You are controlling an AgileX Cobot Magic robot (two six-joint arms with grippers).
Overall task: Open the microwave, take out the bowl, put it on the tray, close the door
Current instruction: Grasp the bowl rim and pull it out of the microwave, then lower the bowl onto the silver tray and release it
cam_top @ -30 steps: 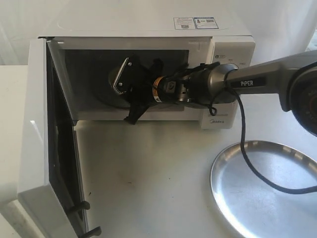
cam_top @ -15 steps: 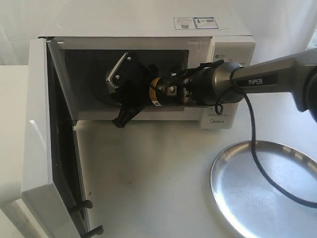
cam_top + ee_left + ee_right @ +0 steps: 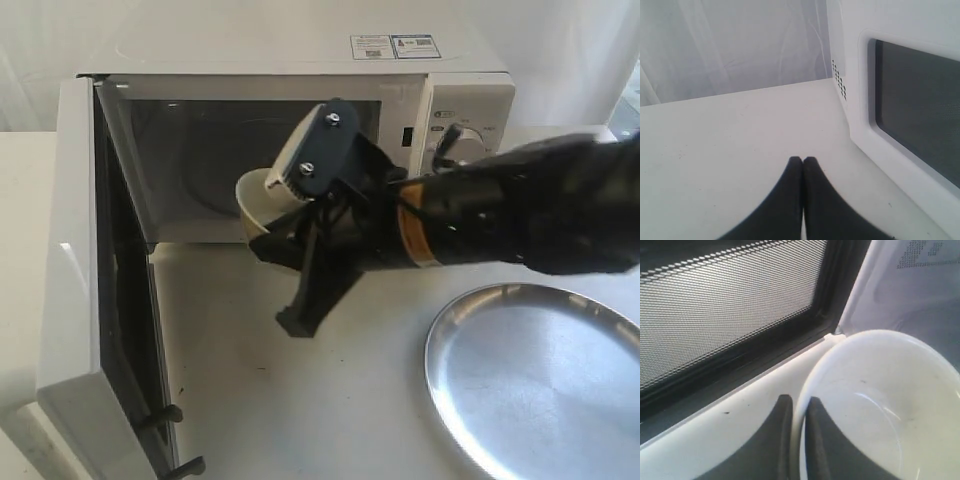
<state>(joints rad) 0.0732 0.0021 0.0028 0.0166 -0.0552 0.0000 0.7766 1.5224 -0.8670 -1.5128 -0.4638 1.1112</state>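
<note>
We are pinching the small round cream bowl (image 3: 890, 405) by its rim in the right gripper (image 3: 796, 400), just outside the white boxy microwave (image 3: 300, 50), needing a level carry.

Bare white tabletop (image 3: 300, 400) btwn swung-open white microwave door (image 3: 75, 250) w/ dark window & round steel tray (image 3: 540, 400) is partly hidden by the right gripper.

I read this as a staged lab bench. White table (image 3: 330, 400), white curtain (image 3: 40, 50) at twelve o'clock behind the microwave (image 3: 250, 45).
</note>
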